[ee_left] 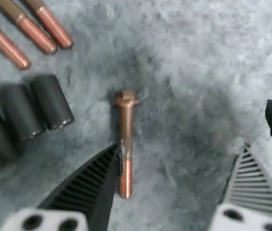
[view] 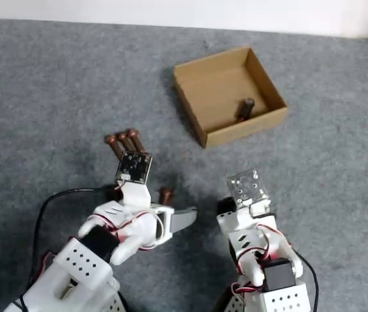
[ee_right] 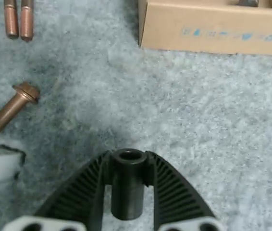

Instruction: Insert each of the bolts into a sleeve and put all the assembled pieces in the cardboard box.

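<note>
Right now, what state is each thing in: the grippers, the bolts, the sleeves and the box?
left gripper: open, over the loose bolt.
loose bolt: lying flat, unsleeved.
right gripper: shut on a sleeve.
three bolts: lying side by side, unsleeved.
three sleeves: lying side by side.
cardboard box: open, one assembled piece inside.

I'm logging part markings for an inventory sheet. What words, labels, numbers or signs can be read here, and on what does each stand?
Cardboard box, outer side wall: one row of blue print, too blurred to read.
Bolt on the table: no legible marking.
Sleeve: no legible marking.
No other text, number or sign can be made out.
</note>
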